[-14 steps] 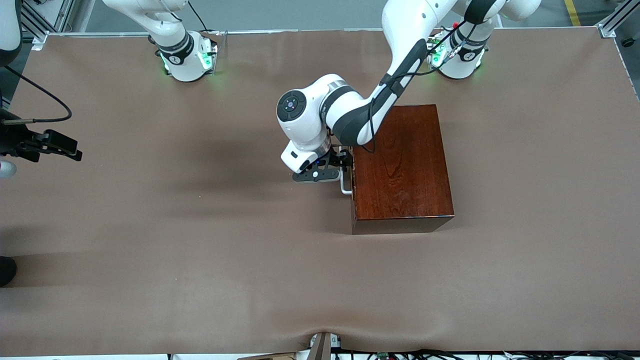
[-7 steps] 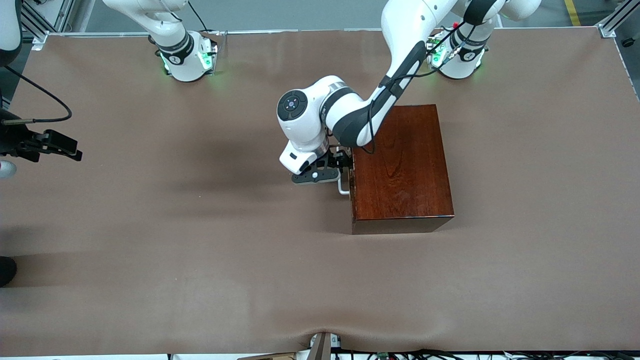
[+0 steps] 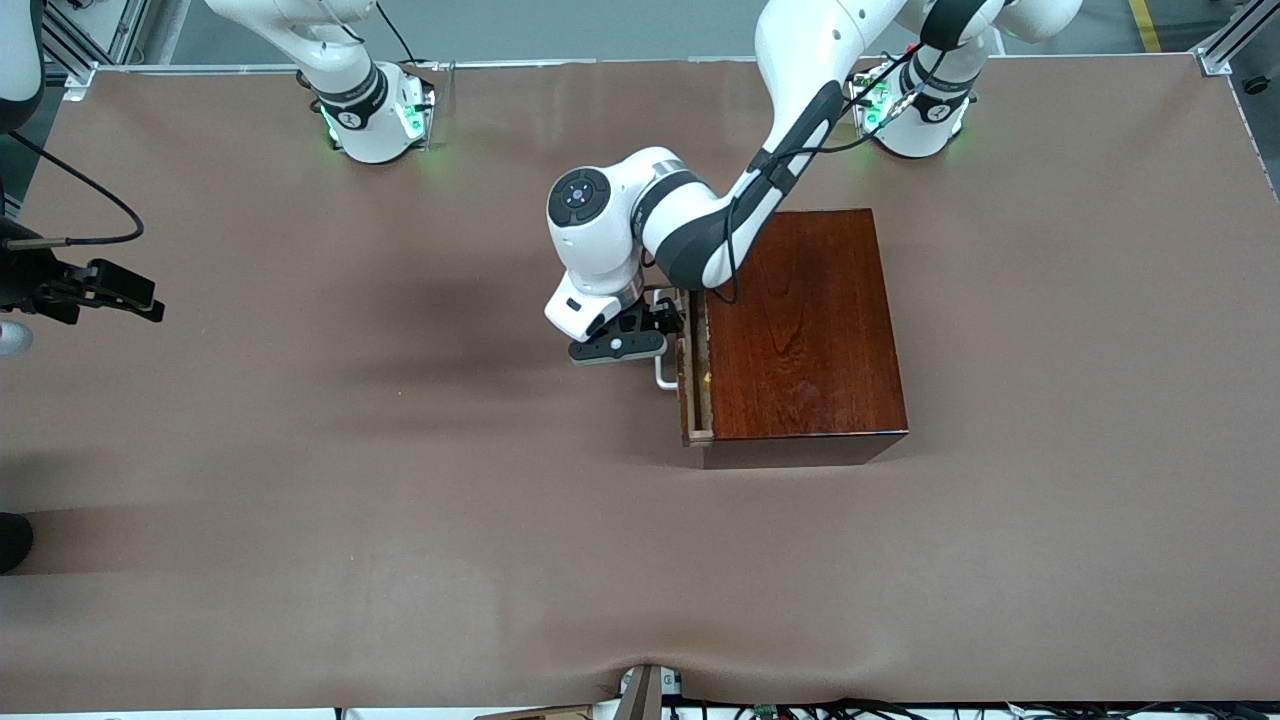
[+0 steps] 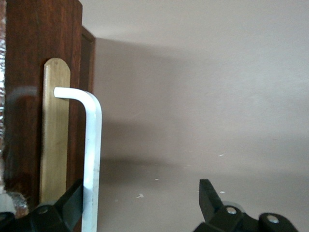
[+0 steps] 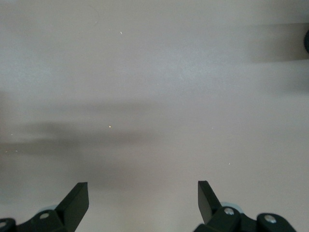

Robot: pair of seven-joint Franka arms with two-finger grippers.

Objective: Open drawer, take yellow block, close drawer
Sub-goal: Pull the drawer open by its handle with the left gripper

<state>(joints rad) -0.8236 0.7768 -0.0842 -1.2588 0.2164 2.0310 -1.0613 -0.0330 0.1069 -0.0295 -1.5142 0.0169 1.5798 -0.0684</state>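
Observation:
The dark reddish-brown box (image 3: 805, 325) stands mid-table toward the left arm's end. Its drawer (image 3: 690, 390) is out by a narrow gap, showing its pale-wood rim. A small yellow spot (image 3: 708, 378), likely the yellow block, shows in the gap; the rest is hidden. My left gripper (image 3: 662, 335) is open at the white U-shaped handle (image 3: 665, 378). In the left wrist view the handle (image 4: 91, 154) lies inside my open left gripper (image 4: 141, 193), against one finger (image 4: 72, 198) that sits between bar and drawer front (image 4: 29, 96). My right gripper (image 5: 141, 193) is open and empty over bare table.
A pale wooden strip backs the handle on the drawer front. The brown table cover (image 3: 400, 480) is bare from the box to the right arm's end, where the right arm waits with its gripper (image 3: 125, 292).
My left gripper has moved away from the box toward the right arm's end, drawing the handle with it. The drawer has slid out a little. The right arm has not moved.

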